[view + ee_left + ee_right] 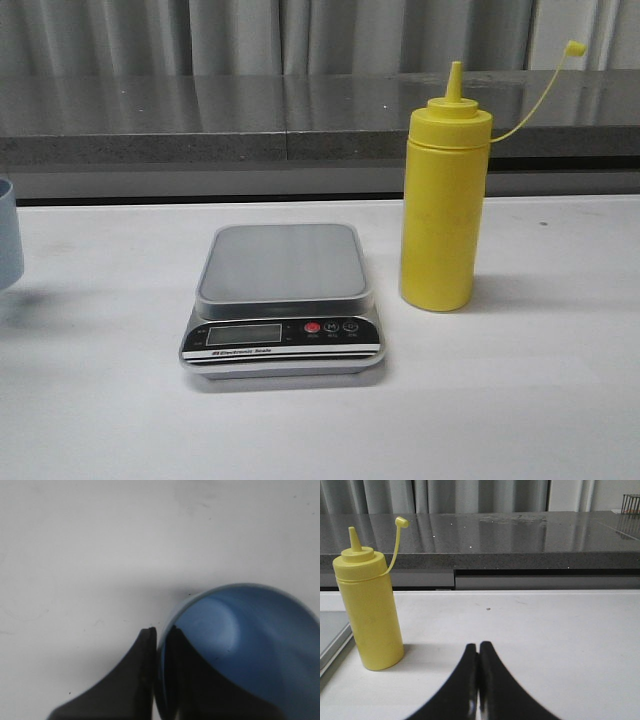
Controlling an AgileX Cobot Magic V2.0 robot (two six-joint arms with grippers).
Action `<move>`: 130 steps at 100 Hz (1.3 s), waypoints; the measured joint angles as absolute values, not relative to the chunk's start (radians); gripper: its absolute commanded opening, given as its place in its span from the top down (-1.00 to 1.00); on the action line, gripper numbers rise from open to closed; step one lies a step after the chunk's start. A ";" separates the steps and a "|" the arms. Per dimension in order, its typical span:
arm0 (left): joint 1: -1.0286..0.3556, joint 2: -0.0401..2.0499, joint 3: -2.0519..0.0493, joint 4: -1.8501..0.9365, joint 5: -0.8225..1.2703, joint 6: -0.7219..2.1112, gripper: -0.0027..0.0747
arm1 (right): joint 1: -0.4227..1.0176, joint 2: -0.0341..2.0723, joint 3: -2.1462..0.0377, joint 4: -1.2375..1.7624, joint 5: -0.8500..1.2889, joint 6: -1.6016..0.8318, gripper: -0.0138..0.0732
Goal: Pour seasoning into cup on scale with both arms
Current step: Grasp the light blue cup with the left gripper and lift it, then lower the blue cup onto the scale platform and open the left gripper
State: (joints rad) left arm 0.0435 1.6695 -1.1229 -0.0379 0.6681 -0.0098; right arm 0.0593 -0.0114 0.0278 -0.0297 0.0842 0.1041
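The right gripper (479,652) had its jaws pressed together on nothing, low over the white worktop (540,400) and well apart from the seasoning (443,205). The left gripper (159,652) sat at the cup (250,645) — one finger outside the rim, one seemingly inside — grip unclear. The seasoning stood upright beside the scale (283,300), uncapped — the platform bare, the cup at the worktop's far left.
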 measured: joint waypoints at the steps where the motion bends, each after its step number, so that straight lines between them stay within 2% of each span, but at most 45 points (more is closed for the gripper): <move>1: 0.043 1.669 -1.129 -0.040 0.674 -0.010 0.98 | 0.059 -0.011 0.028 -0.030 0.084 0.104 0.84; 20: 0.010 1.669 -1.279 -0.095 0.837 0.053 0.98 | 0.059 -0.011 0.028 -0.030 0.084 0.104 0.84; 37: -0.093 1.669 -1.374 -0.129 0.896 0.084 0.98 | 0.059 -0.011 0.028 -0.030 0.084 0.104 0.84; 81: -0.367 1.688 -1.425 -0.139 0.831 0.088 0.98 | 0.059 -0.011 0.028 -0.030 0.084 0.104 0.84; 130: -0.492 1.899 -1.580 -0.128 0.827 0.088 0.98 | 0.059 -0.011 0.028 -0.030 0.084 0.104 0.84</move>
State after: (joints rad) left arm -0.4917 1.8993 -1.5803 -0.1275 0.8273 0.0881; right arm 0.0593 -0.0114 0.0278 -0.0297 0.0842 0.1041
